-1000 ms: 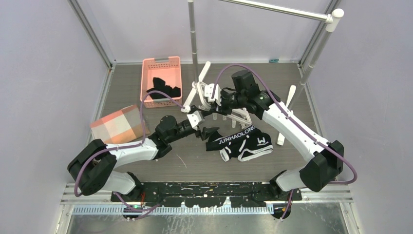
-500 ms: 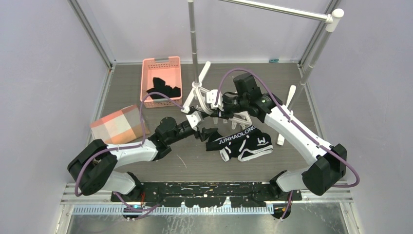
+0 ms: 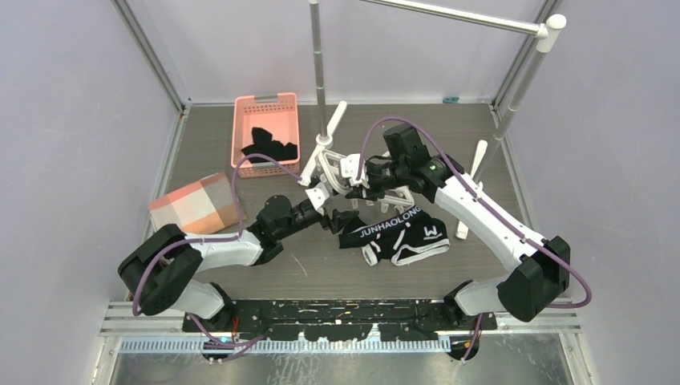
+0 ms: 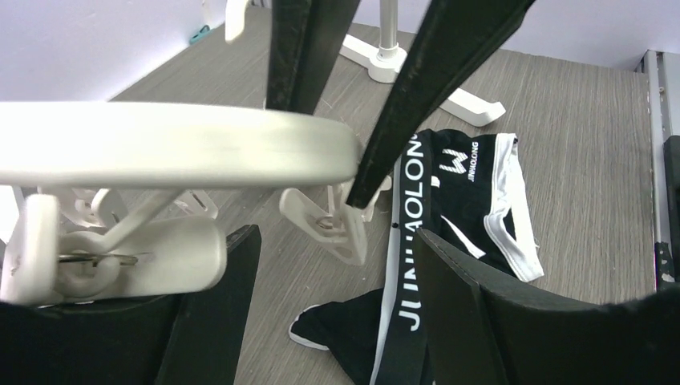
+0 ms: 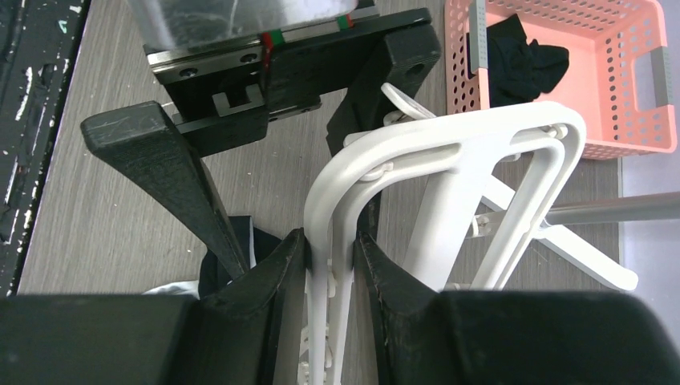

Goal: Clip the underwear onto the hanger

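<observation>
The underwear [image 3: 398, 233], black briefs with white piping and waistband lettering, lies flat on the table at centre right. My right gripper [image 3: 358, 180] is shut on the rim of the white plastic hanger [image 3: 333, 160], holding it tilted above the table just behind the briefs. In the right wrist view both fingers [image 5: 273, 277] pinch the hanger [image 5: 449, 140] rim. My left gripper [image 3: 335, 210] stands open at the briefs' left end, under the hanger. In the left wrist view the underwear [image 4: 473, 184] waistband runs past the right finger, with the hanger [image 4: 176, 144] bar and a dangling clip [image 4: 337, 228] above. Nothing sits between the left jaws.
A pink basket [image 3: 266, 132] with plain black garments stands at the back left. A checked orange box [image 3: 195, 204] lies left of my left arm. The grey rail stand [image 3: 319, 64] rises behind the hanger, with white feet [image 3: 471, 192] to the right of the briefs.
My right gripper has carried the hanger a little nearer. My left gripper has edged slightly toward the briefs and stays open.
</observation>
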Controlling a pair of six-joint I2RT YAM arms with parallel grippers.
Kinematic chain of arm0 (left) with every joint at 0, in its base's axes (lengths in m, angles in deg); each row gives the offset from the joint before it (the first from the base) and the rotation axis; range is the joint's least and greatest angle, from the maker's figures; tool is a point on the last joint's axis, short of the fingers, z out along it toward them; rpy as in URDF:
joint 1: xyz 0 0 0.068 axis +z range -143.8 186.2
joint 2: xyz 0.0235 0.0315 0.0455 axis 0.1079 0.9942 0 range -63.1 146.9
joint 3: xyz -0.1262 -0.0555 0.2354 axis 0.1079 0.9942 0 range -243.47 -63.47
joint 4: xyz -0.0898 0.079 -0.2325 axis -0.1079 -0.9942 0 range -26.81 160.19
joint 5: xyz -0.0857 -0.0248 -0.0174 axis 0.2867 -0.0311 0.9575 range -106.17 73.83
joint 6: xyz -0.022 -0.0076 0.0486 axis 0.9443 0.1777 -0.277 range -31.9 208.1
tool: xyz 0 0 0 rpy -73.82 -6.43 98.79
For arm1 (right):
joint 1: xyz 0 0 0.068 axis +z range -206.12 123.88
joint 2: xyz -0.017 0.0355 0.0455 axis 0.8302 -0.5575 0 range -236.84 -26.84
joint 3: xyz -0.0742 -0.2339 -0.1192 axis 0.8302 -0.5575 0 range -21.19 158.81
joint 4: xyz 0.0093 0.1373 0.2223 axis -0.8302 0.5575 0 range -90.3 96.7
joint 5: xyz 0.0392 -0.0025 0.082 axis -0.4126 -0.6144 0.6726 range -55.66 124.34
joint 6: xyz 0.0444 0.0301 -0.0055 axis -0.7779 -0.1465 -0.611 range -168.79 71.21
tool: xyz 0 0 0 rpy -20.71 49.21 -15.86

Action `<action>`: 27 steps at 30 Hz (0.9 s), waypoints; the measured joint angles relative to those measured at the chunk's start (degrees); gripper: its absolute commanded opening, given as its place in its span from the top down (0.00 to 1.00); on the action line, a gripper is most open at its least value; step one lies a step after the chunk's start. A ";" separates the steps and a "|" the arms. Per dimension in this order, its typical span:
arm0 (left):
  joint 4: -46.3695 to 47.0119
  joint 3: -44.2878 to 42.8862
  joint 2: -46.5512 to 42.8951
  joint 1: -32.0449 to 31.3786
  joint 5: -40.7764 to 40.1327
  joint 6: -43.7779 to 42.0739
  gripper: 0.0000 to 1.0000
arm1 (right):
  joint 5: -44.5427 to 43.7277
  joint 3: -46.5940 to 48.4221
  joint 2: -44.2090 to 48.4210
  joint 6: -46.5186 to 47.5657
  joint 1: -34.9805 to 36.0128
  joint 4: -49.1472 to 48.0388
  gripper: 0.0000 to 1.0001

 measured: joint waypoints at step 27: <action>1.66 -0.22 1.66 0.00 -1.03 3.98 0.35 | 1.31 -0.24 0.00 1.66 0.48 0.17 0.99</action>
